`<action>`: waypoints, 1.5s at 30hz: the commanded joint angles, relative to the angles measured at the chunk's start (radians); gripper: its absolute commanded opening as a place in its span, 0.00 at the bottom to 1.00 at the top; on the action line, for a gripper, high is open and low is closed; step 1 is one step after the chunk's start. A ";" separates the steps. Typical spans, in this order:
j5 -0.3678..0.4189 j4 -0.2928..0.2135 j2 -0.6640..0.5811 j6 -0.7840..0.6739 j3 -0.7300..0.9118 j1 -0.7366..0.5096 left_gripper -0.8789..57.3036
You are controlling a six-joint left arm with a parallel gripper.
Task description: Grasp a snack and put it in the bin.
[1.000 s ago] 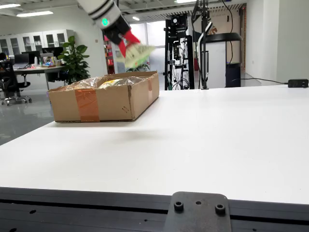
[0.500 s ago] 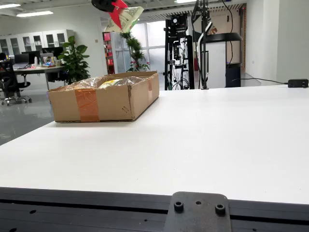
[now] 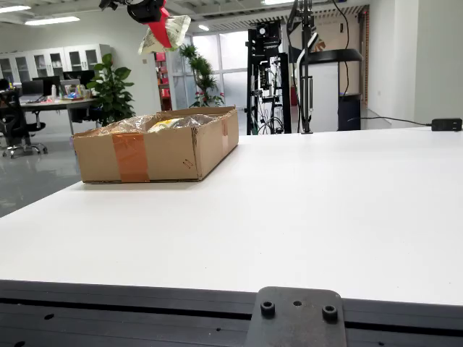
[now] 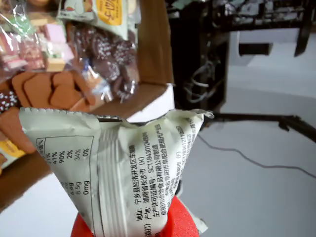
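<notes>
snack point(image 4: 128, 177) in gripper point(image 3: 153, 16) above box point(image 3: 155, 148), wrist cam: printed back

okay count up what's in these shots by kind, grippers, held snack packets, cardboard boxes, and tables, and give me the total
Grippers: 1, the red gripper.
Held snack packets: 1, the pale packet.
Cardboard boxes: 1, the cardboard box, with more snacks inside.
Tables: 2, the white table and the office table in the left background.
Total: 5.

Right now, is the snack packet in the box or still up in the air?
Up in the air. The end effector holds the snack packet above the cardboard box.
</notes>
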 commanded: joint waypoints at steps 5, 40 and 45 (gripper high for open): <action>0.024 0.006 0.021 0.006 -0.027 -0.015 0.52; 0.255 0.011 -0.238 0.053 0.112 -0.315 0.25; 0.277 0.009 -0.296 0.032 0.171 -0.384 0.12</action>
